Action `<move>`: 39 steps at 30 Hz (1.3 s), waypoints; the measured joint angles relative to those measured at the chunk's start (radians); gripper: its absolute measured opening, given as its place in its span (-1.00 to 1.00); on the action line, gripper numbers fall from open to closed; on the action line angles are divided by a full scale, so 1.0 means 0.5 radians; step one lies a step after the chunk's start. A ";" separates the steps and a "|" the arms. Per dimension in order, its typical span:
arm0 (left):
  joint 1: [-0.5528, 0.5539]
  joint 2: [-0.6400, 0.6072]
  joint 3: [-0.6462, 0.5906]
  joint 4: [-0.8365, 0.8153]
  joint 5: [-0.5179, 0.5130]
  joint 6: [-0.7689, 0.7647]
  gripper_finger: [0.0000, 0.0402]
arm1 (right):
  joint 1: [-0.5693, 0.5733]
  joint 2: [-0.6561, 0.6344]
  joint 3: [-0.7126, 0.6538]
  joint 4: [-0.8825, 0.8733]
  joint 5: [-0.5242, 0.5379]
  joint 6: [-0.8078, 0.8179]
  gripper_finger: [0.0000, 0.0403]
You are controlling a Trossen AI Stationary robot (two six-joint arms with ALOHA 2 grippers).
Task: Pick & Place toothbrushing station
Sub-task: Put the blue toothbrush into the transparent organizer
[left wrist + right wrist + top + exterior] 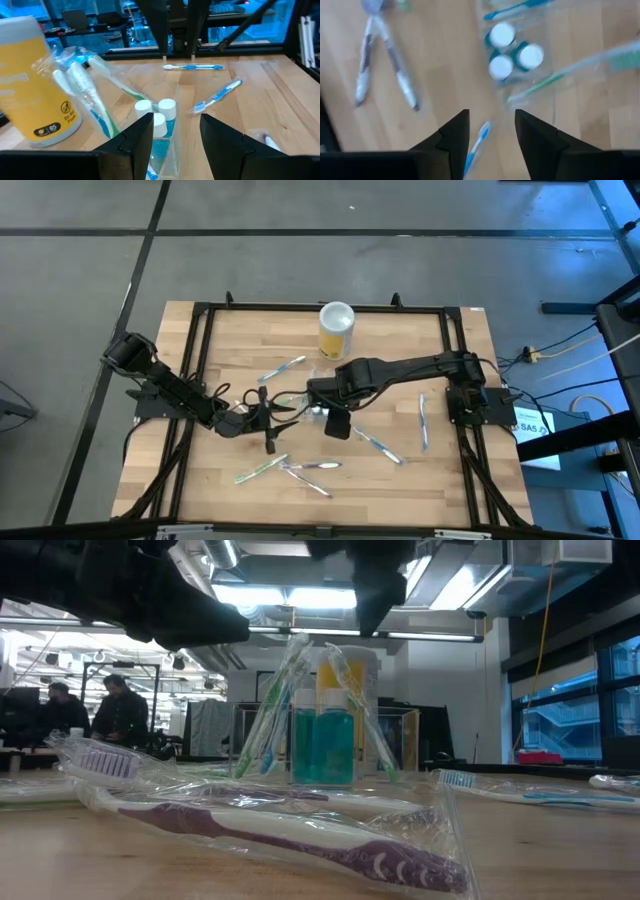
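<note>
Overhead, right claw (490,131) parted, empty, above toothbrushing station (512,52) (three white-capped bottles inside), left claw (176,131) parted beside it.

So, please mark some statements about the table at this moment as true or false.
1. The yellow canister stands upright with its white lid on. True.
2. The clear container holds small teal bottles with white caps. True.
3. The purple toothbrush lies bare, without wrapping. False: it lies inside a clear plastic wrapper.
4. The right gripper is parked at the table's edge. False: it hangs above the middle of the table, over the bottles.
5. The left gripper has its fingers shut together. False: they stand apart, pointed at the bottles.
</note>
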 joint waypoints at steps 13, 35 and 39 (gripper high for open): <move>0.000 0.000 0.000 0.000 0.146 0.049 -0.21 | 0.307 -0.001 0.162 -0.475 -0.164 0.306 -0.31; -0.039 0.000 0.000 -0.003 0.186 0.049 -0.21 | 0.583 -0.613 -0.829 -0.411 0.163 0.852 -0.36; -0.039 0.000 0.000 -0.003 0.178 0.049 -0.21 | 0.625 -0.948 -1.139 -0.097 0.291 1.037 -0.49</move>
